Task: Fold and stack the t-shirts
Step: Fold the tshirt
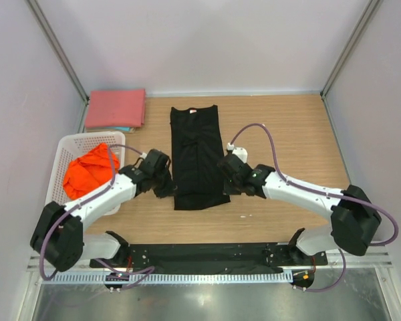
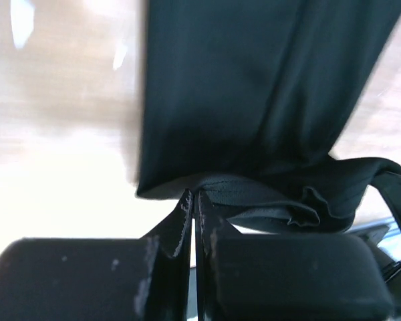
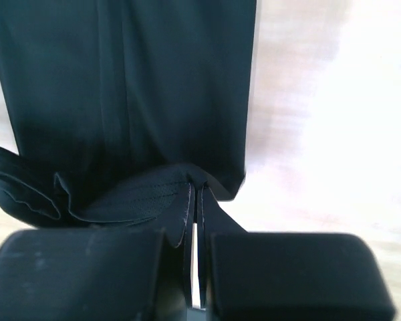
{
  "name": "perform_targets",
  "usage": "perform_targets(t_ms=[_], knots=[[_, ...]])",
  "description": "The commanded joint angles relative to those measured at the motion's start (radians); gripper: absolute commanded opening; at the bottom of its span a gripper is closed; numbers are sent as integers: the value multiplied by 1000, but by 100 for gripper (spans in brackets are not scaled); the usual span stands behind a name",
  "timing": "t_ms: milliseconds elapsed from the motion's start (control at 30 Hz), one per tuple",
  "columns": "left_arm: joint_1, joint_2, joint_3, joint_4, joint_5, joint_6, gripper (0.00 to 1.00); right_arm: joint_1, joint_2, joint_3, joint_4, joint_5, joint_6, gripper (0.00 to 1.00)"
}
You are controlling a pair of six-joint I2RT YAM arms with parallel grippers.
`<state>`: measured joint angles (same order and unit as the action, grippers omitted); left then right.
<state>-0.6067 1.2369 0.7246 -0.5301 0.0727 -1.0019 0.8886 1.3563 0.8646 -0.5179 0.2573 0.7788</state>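
Note:
The black t-shirt [image 1: 196,150] lies in a long narrow fold down the middle of the table, collar at the far end. My left gripper [image 1: 166,186] is shut on its near left corner [image 2: 187,184]. My right gripper [image 1: 226,182] is shut on its near right corner [image 3: 207,175]. Both hold the hem a little off the wood, as the wrist views show. The pinkish-red t-shirt [image 1: 116,108] lies folded at the far left. The bright orange t-shirt [image 1: 90,170] is bunched in the white mesh basket [image 1: 61,156].
The basket stands at the left edge, next to my left arm. A bluish cloth edge [image 1: 123,129] shows under the pinkish-red shirt. Bare wooden table [image 1: 287,134] lies to the right of the black shirt. White walls close in three sides.

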Motion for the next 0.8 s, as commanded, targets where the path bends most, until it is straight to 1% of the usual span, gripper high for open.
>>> perform_targets(t_ms=[0,67,100,133,200,233,267,333,400,433,467,500,567,633,767], knots=[[54,88,165,-8,30,149,0,-84,65,131,-1,-27,-177,1],[113,137,219,-16,44,177,0,-120,110,209,-7,-50,-217,1],[133,166,270,-19,56,201,0,-149,156,238,-11,-55,-251,1],[166,217,297,-21,70,213,0,-166,182,290,-14,-62,-265,1],[199,275,376,-22,84,245,0,-195,261,344,-11,-72,-295,1],[226,330,403,-19,93,253,0,-227,289,370,-11,-75,-315,1],[240,360,432,-21,101,261,0,-241,318,429,-16,-88,-326,1],[277,419,515,-31,122,281,0,-281,406,488,-31,-96,-351,1],[307,507,602,-54,143,289,0,-303,458,574,-40,-108,-365,1],[315,531,627,-57,156,295,0,-318,499,626,-42,-110,-377,1],[321,582,653,-64,177,296,0,-327,518,654,-48,-110,-380,1],[332,604,701,-71,183,299,0,-332,532,680,-57,-121,-385,1],[338,665,745,-88,188,305,0,-353,572,741,-54,-136,-397,1],[344,697,791,-93,196,307,0,-367,613,795,-53,-173,-406,1],[354,762,848,-97,205,309,0,-392,671,866,-82,-188,-426,1]])
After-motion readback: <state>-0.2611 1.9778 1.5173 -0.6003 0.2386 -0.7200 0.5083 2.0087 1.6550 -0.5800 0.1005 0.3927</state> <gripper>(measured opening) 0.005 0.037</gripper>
